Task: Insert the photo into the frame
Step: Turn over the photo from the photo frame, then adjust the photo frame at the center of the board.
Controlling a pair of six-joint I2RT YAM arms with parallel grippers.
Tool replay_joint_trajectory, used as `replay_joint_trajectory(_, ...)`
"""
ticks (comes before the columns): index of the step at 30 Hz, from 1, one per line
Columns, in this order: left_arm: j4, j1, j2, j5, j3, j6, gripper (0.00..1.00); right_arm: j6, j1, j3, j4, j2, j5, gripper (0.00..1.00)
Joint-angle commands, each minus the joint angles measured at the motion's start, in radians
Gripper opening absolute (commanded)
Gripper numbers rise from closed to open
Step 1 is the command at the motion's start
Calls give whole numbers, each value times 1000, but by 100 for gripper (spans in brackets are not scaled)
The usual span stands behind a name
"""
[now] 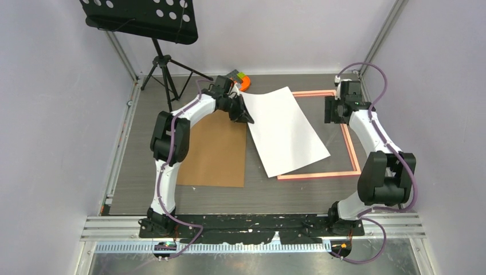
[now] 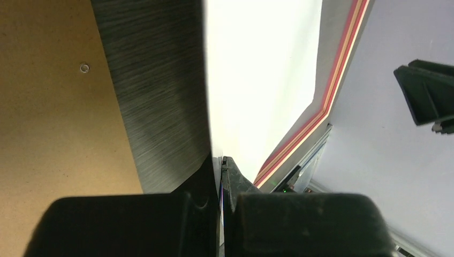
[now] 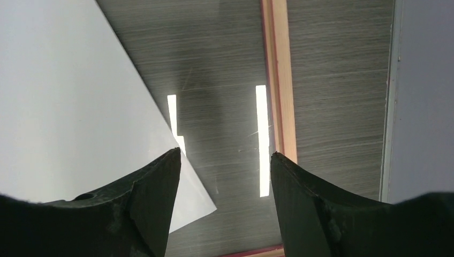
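Note:
The photo (image 1: pixel 283 129) lies white side up, tilted across the left part of the frame (image 1: pixel 351 146), a thin salmon-pink rectangle on the dark table. Its picture side is hidden. My left gripper (image 1: pixel 246 117) is shut on the photo's far left edge. In the left wrist view the sheet (image 2: pixel 262 69) runs out from between the closed fingers of that gripper (image 2: pixel 221 160), with the frame's border (image 2: pixel 334 80) beyond. My right gripper (image 1: pixel 334 109) hovers open over the inside of the frame by its right side. Nothing is between its fingers (image 3: pixel 225 155), with a photo corner (image 3: pixel 69 107) to their left and the frame strip (image 3: pixel 281 107) to their right.
A brown backing board (image 1: pixel 215 152) lies left of the photo. A small orange object (image 1: pixel 243 82) sits behind the left gripper. A music stand tripod (image 1: pixel 163 63) stands at the back left. Light glare shows on the surface inside the frame. Walls enclose the table.

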Motion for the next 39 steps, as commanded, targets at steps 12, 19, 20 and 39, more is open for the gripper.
replay_joint_trajectory(12,-109,6,5,84,69,169,0,-122,-219,93,45,236,-230,67)
replay_joint_trajectory(19,-136,8,2,90,79,203,0,-149,-294,140,45,305,-291,60)
replay_joint_trajectory(20,-137,8,2,90,79,208,0,-153,-308,145,43,320,-304,58)
replay_joint_trajectory(39,-138,7,9,90,84,217,0,-173,-368,187,25,427,-385,39)
